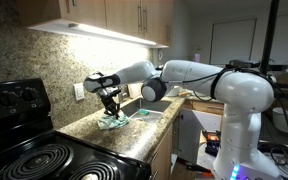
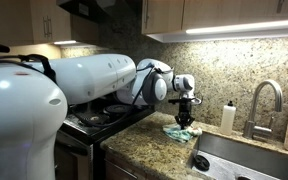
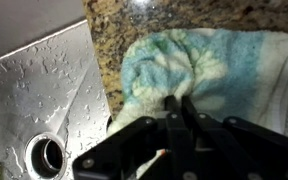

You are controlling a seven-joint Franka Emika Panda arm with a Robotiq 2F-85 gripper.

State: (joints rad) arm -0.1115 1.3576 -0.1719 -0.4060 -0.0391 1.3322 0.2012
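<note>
Towel [image 3: 199,60] is lying bunched on the counter [image 3: 184,15], centre frame; the gripper [image 3: 179,108] is clamping a fold. A shallow pinch may be letting it slip toward the sink [image 3: 34,90], lower left.

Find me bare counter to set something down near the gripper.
Bare granite lies between the stove and the cloth. The sink basin is bare apart from its drain, a round black object and a green sponge. Crowded: the gripper sits on the cloth at the sink edge, and a bottle and faucet fill the back.
</note>
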